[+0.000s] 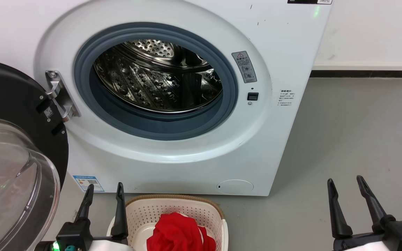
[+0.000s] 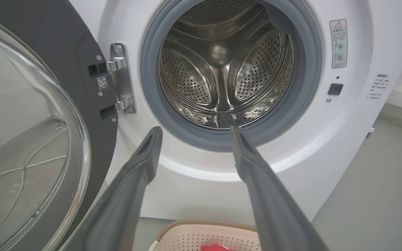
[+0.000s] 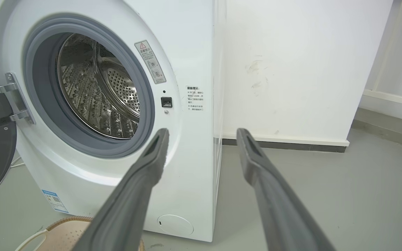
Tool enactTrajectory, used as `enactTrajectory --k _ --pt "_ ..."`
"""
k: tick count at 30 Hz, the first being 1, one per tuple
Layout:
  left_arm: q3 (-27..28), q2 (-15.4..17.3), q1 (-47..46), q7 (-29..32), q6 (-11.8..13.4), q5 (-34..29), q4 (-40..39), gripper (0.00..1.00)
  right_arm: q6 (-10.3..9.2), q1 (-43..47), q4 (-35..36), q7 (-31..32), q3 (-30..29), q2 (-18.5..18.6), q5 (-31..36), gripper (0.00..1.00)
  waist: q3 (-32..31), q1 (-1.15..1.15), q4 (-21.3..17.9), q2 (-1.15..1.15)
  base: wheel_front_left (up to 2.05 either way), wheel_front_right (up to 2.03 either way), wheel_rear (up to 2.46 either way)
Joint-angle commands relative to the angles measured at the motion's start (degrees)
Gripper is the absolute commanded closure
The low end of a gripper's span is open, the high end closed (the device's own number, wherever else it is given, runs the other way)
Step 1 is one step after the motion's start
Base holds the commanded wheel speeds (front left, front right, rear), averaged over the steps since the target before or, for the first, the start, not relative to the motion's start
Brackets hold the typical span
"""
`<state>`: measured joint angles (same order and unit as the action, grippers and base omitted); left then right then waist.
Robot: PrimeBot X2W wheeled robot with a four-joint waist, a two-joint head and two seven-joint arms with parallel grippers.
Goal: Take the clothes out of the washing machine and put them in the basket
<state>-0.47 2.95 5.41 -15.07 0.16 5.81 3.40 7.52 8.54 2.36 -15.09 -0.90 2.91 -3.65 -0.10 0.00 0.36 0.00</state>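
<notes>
The left gripper (image 1: pixel 105 186) is standing with its jaws wide apart and is gripping nothing. Its two dark fingers are pointing up at the lower left of the head view, just beside the left rim of the basket (image 1: pixel 173 198). The right gripper (image 1: pixel 344 180) is also showing wide jaws with nothing between them. It is hovering over the grey floor (image 1: pixel 354 132), well apart from the basket. The basket is sitting on the floor directly in front of the washing machine (image 1: pixel 284 45), below the round porthole. The clothes (image 1: pixel 176 232) are lying inside the basket as one bright red bundle. The door (image 1: pixel 12 167) of the machine is hanging open on its metal hinge (image 1: pixel 59 96) at the left side, and the drum (image 1: pixel 152 80) is showing its shiny perforated steel. At the right of the machine, a white wall (image 1: pixel 368 31) is meeting the floor.
</notes>
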Motion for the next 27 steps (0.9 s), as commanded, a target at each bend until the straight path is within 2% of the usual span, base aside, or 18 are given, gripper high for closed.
enactTrajectory --k 1,12,13,17,27 --pt "-0.06 -0.11 0.25 -0.15 -0.14 -0.02 0.16 0.0 -0.06 0.85 -0.06 -0.11 0.08 -0.06 -0.23 0.0 -0.12 0.0 -0.05 0.0 0.0 0.0 0.0" --pt "0.14 -0.12 0.25 -0.15 -0.01 0.0 0.89 0.0 -0.06 1.04 -0.11 -0.11 0.36 -0.06 -0.31 0.0 -0.4 0.0 -0.26 0.0 0.0 0.0 0.0" --pt "0.12 -0.01 0.0 0.0 -0.06 0.0 0.74 1.0 0.0 0.34 -0.12 0.0 0.33 0.0 -0.13 1.0 -0.41 0.0 -0.26 0.0 0.0 0.0 0.0" --pt "0.2 -0.04 0.39 0.49 -0.15 0.59 2.85 1.0 0.01 0.42 -1.86 0.12 0.49 -0.02 -0.68 1.0 -0.41 0.0 -0.26 0.0 0.0 0.0 0.0" --pt "1.22 -0.05 -1.43 3.46 -1.19 12.35 4.01 1.0 0.0 -1.65 -3.66 2.23 0.67 0.8 -13.69 1.0 -0.35 0.0 -0.27 0.0 0.0 0.0 0.0"
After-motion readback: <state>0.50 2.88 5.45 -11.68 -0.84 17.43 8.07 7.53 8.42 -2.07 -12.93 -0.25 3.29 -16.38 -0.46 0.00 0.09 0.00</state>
